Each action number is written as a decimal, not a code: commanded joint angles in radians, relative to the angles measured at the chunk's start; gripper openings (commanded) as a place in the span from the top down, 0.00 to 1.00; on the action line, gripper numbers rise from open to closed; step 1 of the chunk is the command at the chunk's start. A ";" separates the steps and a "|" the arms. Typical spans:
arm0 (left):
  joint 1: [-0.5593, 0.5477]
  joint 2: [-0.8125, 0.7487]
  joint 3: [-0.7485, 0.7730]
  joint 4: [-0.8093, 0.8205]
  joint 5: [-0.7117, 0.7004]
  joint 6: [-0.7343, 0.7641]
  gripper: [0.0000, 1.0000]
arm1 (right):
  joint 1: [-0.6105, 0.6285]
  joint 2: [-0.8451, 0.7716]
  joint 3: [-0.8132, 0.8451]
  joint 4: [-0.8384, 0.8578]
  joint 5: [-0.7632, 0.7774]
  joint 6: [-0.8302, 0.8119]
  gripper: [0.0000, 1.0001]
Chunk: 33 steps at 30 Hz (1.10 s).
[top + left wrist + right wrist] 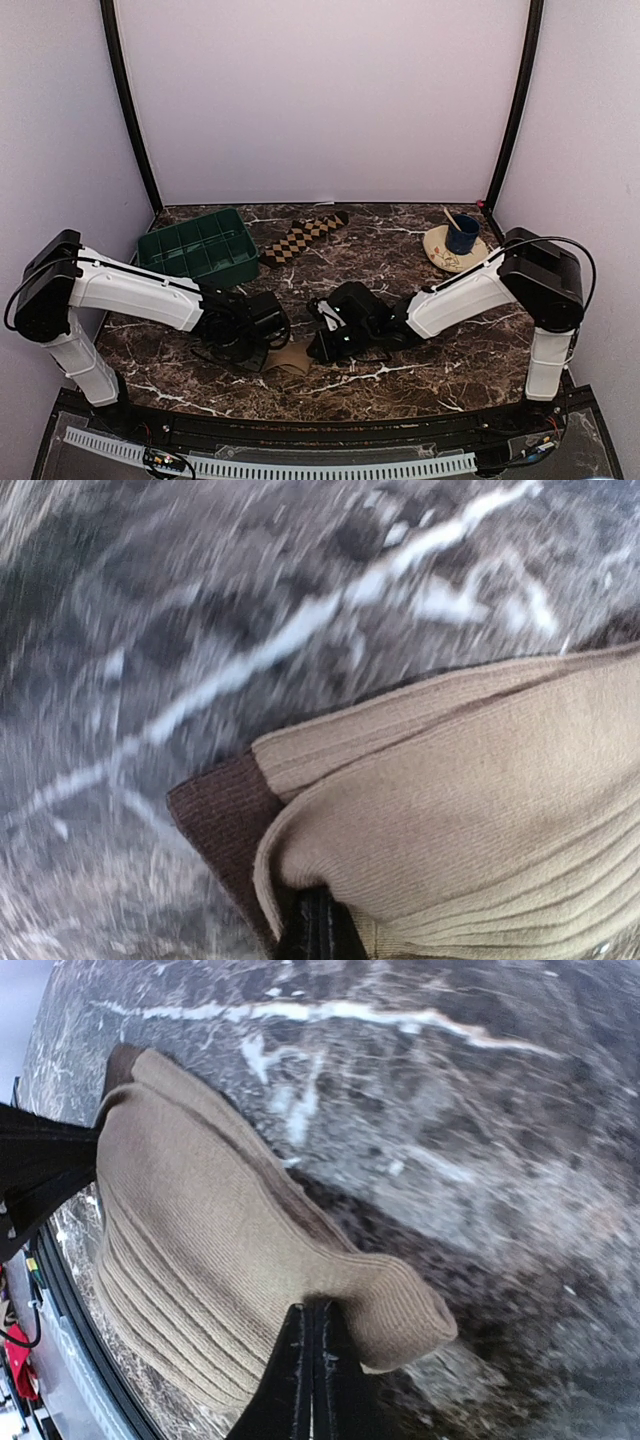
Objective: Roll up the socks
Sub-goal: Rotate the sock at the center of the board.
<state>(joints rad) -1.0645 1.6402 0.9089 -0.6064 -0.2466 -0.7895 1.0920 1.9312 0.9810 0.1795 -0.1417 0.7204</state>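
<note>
Tan sock [200, 1230] pinched, left hand [315, 932], right hand [310, 1355]

We see a dark marble surface [400, 372] with white veins. At its far left sits a green tray [215, 273] divided into compartments. At the far right a cream plate [440, 246] carries a blue cup [463, 237], with a thin stick [452, 219] leaning out of it. Pale walls [320, 100] enclose the back and sides.
</note>
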 commanded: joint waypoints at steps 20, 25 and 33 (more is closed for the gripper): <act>0.126 0.254 0.272 0.232 0.233 0.680 1.00 | -0.061 -0.210 -0.234 -0.080 0.172 0.119 1.00; 0.140 0.289 0.306 0.261 0.323 0.832 1.00 | -0.061 -0.253 -0.290 -0.075 0.192 0.148 1.00; 0.188 0.354 0.400 0.293 0.403 0.979 1.00 | -0.051 -0.325 -0.357 -0.076 0.216 0.203 1.00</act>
<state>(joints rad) -0.9035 1.9663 1.2713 -0.3283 0.0772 0.0742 1.0340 1.6352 0.6613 0.1352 0.0410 0.8787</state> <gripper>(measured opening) 0.017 0.004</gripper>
